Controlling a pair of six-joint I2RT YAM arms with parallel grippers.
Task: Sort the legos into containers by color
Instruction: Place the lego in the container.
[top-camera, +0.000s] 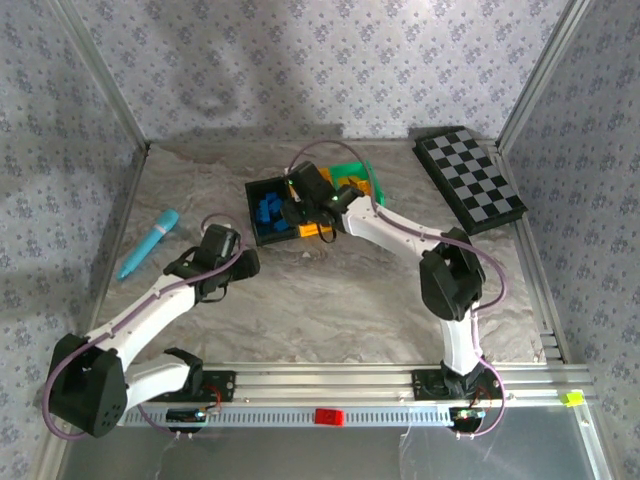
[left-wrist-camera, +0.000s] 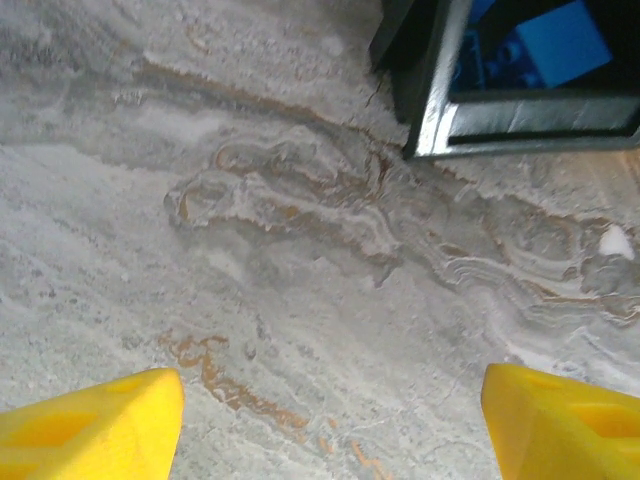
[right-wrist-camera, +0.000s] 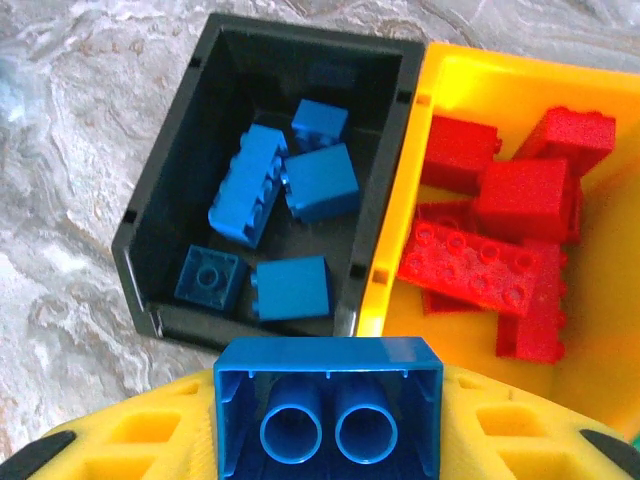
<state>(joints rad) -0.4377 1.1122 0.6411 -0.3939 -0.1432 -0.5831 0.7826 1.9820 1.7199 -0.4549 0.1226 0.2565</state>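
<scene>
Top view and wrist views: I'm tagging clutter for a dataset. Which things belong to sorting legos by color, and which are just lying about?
Belongs to the job:
blue brick held in the right gripper
black bin with blue bricks
yellow bin with red bricks
green bin

Just lying about:
cyan pen
checkerboard

**No legible writing in the 3 views**

We can read no text, label, brand or number. The studs of the red legos (right-wrist-camera: 470, 265) are too blurred for any mark to show. A small red patch (top-camera: 328, 416) on the front rail (top-camera: 270, 414) is too small to read.
</scene>
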